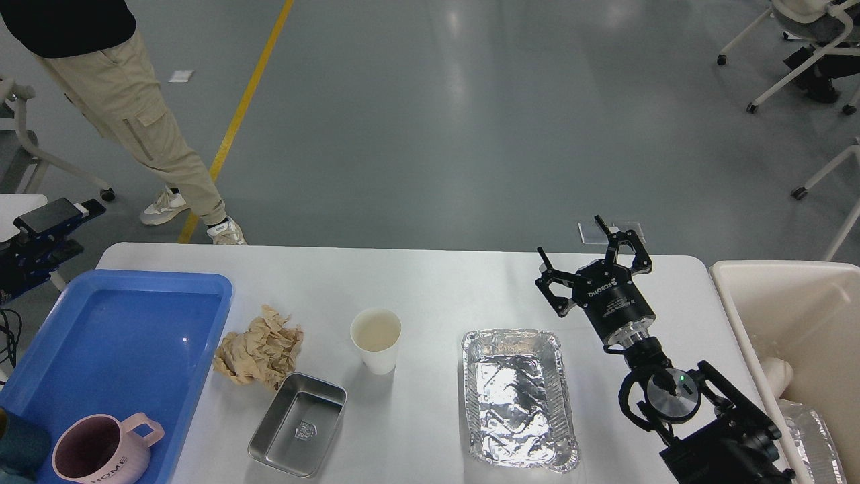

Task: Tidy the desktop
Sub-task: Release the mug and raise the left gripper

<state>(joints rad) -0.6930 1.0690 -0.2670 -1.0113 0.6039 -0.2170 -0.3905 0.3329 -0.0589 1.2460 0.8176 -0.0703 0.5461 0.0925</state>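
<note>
Progress: early, by my reading; only the mug (101, 454) and a dark teal cup lie in the blue tray (134, 316), and four loose things remain on the bench (443, 282).
Bench: the wide white top fills the lower half of the head view, the tray on its left end and a beige bin (793, 302) just past its right end.
Left to clear: crumpled paper (259, 346), paper cup (376, 339), steel pan (297, 423), foil tray (517, 396).
Blue tray: holds the pink mug upright at its near corner, a dark teal cup left of it; the rest is bare.
Steel pan: nothing in it, just beside the paper.
Paper cup: upright; looks hollow, though I cannot be sure.
Foil tray: nothing in it, crinkled, near the right arm.
Bin: a pale tube and some clear plastic show inside at the lower right.
Right gripper (591, 259): fingers spread wide, holding nothing, above the bench beyond the foil tray.
Left gripper (50, 225): at the left edge beyond the blue tray; I cannot tell how its fingers stand.
Likely split: rubbish to the bin, dishes to the tray, as a guess.
</note>
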